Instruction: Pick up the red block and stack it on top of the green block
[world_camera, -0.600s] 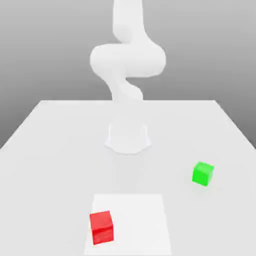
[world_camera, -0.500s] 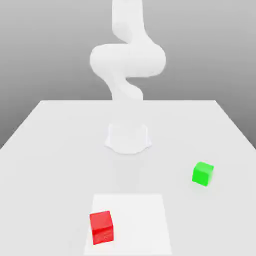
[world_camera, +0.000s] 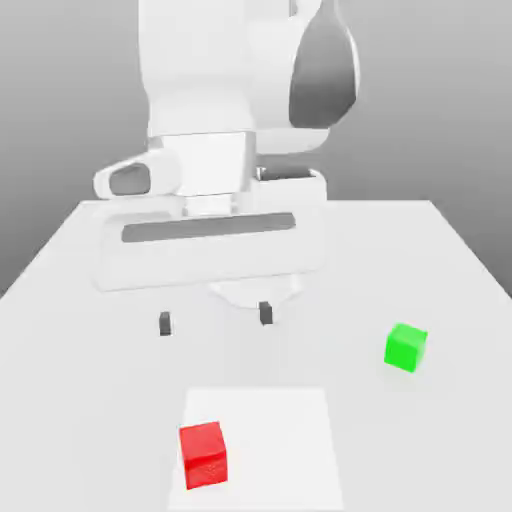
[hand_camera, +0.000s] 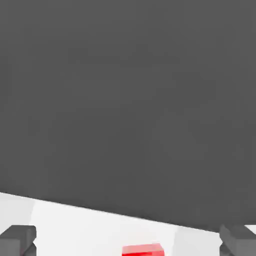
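Observation:
The red block (world_camera: 204, 455) is a small red cube resting on a lighter white square patch (world_camera: 290, 430) near the table's front. In the hand view the red block (hand_camera: 143, 249) appears between the two dark fingertips (hand_camera: 18, 239). The green block (world_camera: 405, 347) sits on the table toward the exterior view's right, well apart from the red one. My gripper (world_camera: 215, 320) hangs open above the table, behind and above the red block, with nothing between its fingers.
The white table (world_camera: 90, 330) spreads wide around both cubes. The arm's bulky white hand and wrist (world_camera: 210, 240) loom over the table's middle, with the round base (world_camera: 285, 292) behind them.
The arm has swung forward and down: its hand and open fingers now hang large over the table's middle, where before only the upright arm stood at the back. Both cubes stayed put.

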